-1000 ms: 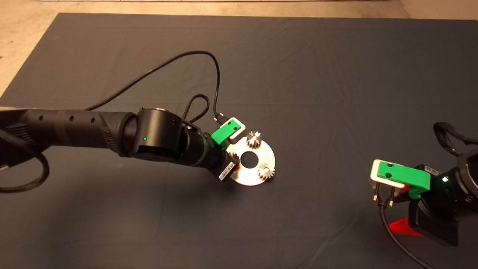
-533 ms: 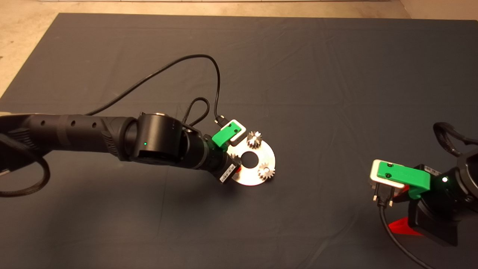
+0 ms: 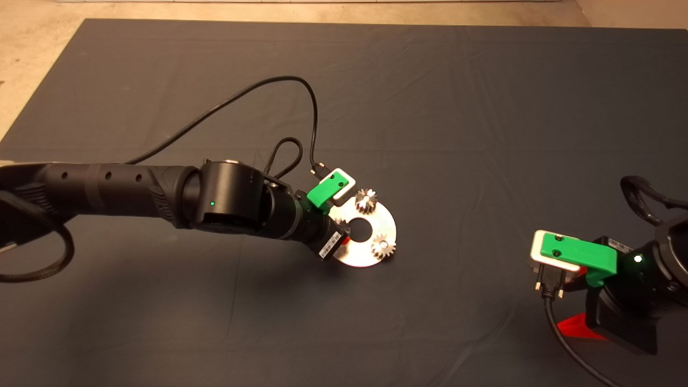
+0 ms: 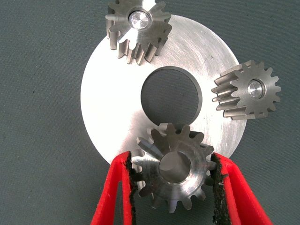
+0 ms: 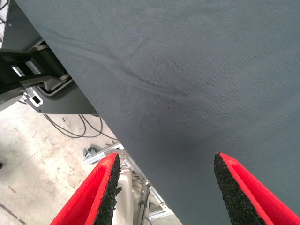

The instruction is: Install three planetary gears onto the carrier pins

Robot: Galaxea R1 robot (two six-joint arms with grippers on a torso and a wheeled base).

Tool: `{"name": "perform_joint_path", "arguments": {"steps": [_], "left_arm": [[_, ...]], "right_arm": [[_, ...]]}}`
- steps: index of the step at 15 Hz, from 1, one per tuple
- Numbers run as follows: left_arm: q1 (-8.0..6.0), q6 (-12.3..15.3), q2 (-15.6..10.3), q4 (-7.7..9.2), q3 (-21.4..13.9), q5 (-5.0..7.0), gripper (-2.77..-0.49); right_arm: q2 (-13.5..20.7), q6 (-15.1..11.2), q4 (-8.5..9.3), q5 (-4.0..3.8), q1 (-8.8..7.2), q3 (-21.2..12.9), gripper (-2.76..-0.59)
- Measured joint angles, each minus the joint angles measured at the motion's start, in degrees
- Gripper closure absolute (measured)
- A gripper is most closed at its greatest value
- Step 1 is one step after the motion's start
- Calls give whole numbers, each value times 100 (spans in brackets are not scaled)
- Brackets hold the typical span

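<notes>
The shiny carrier disc [image 3: 359, 253] lies mid-mat and also shows in the left wrist view [image 4: 112, 108]. Two planetary gears [image 3: 366, 201] [image 3: 383, 247] sit on carrier pins, whose bright tops [image 4: 140, 19] [image 4: 255, 89] show in their bores. My left gripper [image 4: 173, 164] is shut on the third gear [image 4: 174, 180], holding it by its teeth over the disc's rim. The third pin is hidden under it. In the head view the left gripper [image 3: 344, 234] is mostly hidden under its wrist. My right gripper [image 5: 166, 164] is open and empty, parked at the lower right [image 3: 578, 328].
The dark mat [image 3: 457, 134] covers the table, with bare floor past its far left corner. A black cable [image 3: 279, 86] loops above the left wrist. The right wrist view looks past the mat's edge at frame parts and floor [image 5: 42, 140].
My left arm has crept slightly to the right with the gear, closer over the disc. The two seated gears and the disc have not moved. The right gripper shifted very slightly.
</notes>
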State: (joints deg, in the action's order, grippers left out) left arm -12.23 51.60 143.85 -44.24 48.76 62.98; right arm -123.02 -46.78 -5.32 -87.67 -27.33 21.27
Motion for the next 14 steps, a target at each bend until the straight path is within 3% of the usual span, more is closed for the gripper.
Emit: {"name": "perform_joint_path", "arguments": {"steps": [5, 7, 14], "left_arm": [[1, -9, -18, -8, 0, -17, -70], [19, -45, -104, -20, -28, -90, -69], [34, -47, -199, -42, -56, -11, -69]], "right_arm": [[-2, 2, 0, 0, 0, 0, -147], [1, 2, 0, 0, 0, 0, -147], [-2, 2, 0, -6, 0, 0, -147]]}}
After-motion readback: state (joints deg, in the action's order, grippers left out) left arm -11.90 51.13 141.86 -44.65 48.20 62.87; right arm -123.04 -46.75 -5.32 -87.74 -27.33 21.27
